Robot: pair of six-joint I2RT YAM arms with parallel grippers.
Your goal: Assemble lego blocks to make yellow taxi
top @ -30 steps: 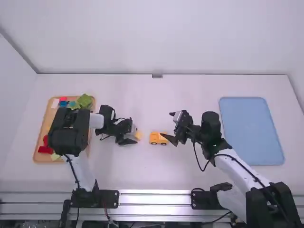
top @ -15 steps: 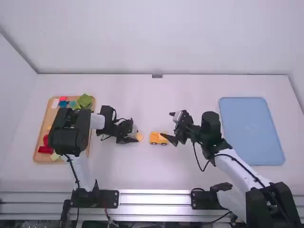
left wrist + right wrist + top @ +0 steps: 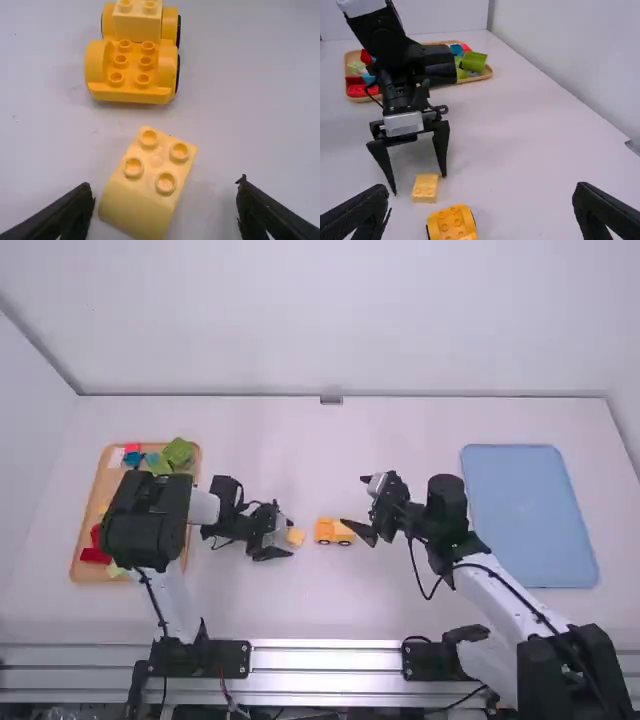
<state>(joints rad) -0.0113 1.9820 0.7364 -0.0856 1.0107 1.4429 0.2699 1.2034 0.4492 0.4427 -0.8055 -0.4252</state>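
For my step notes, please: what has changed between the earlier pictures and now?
The left gripper and the loose yellow block shifted slightly toward the high camera, the block turning a little. The right gripper edged slightly right. Whether anything was let go is unclear. The car base stayed put.

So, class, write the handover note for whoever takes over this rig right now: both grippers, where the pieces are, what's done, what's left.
Left gripper: open, its fingers either side of the loose pale-yellow brick with a curved end, not closed on it.
Right gripper: open and empty, on the right-hand side of the wheeled orange-yellow plastic car base.
Pieces: the brick lies on the table between the left arm and the base.
Done: a pale-yellow block sits on the base.
Left: the base has bare studs; the loose brick probably goes there.
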